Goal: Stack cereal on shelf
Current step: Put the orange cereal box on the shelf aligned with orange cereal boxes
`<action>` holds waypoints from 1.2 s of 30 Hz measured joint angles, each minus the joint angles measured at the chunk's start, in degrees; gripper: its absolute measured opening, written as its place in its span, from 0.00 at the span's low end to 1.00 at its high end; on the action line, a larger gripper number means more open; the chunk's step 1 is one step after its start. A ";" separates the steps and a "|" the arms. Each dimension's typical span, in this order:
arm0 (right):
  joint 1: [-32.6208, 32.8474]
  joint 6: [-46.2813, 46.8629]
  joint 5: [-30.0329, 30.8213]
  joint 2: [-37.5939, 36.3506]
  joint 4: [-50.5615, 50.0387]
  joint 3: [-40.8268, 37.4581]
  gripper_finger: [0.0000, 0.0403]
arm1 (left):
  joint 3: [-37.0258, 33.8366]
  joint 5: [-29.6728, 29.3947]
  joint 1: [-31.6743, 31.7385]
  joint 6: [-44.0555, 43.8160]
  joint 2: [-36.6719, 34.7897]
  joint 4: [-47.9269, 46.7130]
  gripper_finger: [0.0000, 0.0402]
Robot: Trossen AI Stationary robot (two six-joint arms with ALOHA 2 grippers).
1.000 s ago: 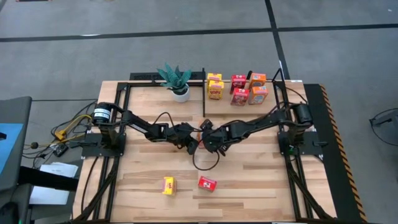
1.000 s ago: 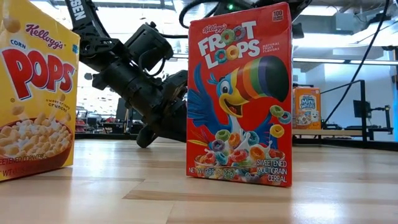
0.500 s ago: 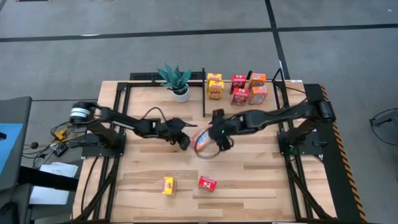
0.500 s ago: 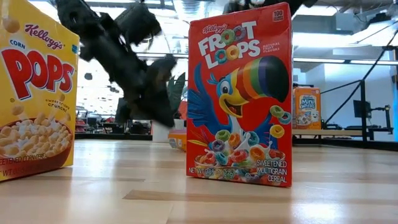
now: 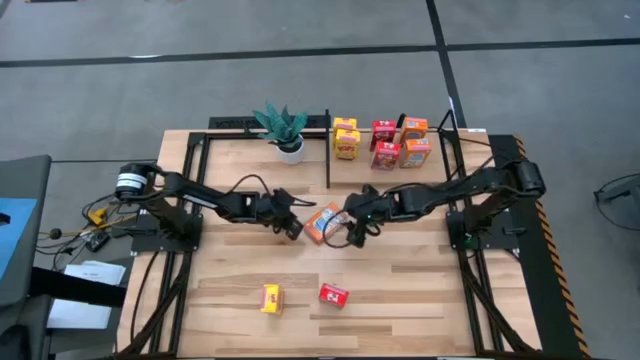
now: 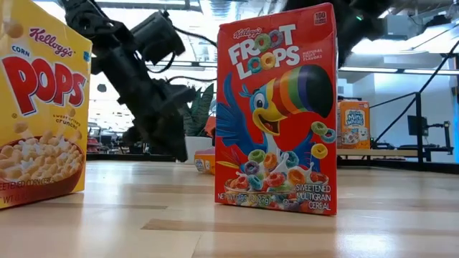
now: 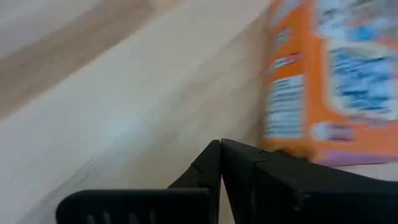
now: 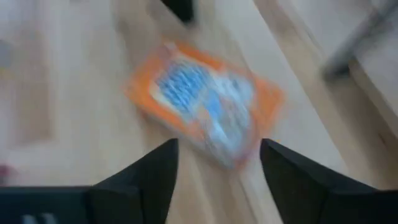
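An orange cereal box (image 5: 322, 222) lies flat, face up, at mid-table; it also shows in the left wrist view (image 7: 329, 81) and the right wrist view (image 8: 205, 102). My left gripper (image 5: 294, 229) is shut and hovers just left of the box (image 7: 221, 152). My right gripper (image 5: 350, 222) is open just right of it, its fingers apart above the box's near corner (image 8: 217, 165). Several cereal boxes (image 5: 385, 142) stand on the shelf (image 5: 328, 160) at the back right. A yellow box (image 5: 271, 297) and a red box (image 5: 333, 294) lie near the front edge.
A potted plant (image 5: 283, 130) stands at the back, left of the shelf's black post. The low view shows the yellow Corn Pops box (image 6: 39, 107) and the red Froot Loops box (image 6: 276, 107) close up, with the left arm (image 6: 154, 107) behind them. Cables loop beside both grippers.
Both grippers met over the orange box at mid-table, then parted. My left gripper has drawn back toward the table's left and risen. My right gripper has pulled toward the right, risen and rolled about its axis. The box, first hidden between them, now lies flat.
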 joint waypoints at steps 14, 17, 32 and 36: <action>-0.83 0.98 0.22 6.74 5.54 -2.30 0.19 | 0.03 2.06 0.22 2.43 5.26 6.26 0.00; -0.83 1.60 -1.10 6.83 6.16 -2.34 0.15 | 0.20 4.42 0.20 1.73 8.63 12.04 0.00; -0.44 3.55 -5.26 6.86 6.99 -2.37 0.07 | 1.62 21.00 0.57 -1.88 12.06 22.99 0.00; -0.57 3.12 -5.31 6.92 8.79 -2.41 0.06 | 3.50 26.97 0.30 -3.00 10.78 23.03 0.00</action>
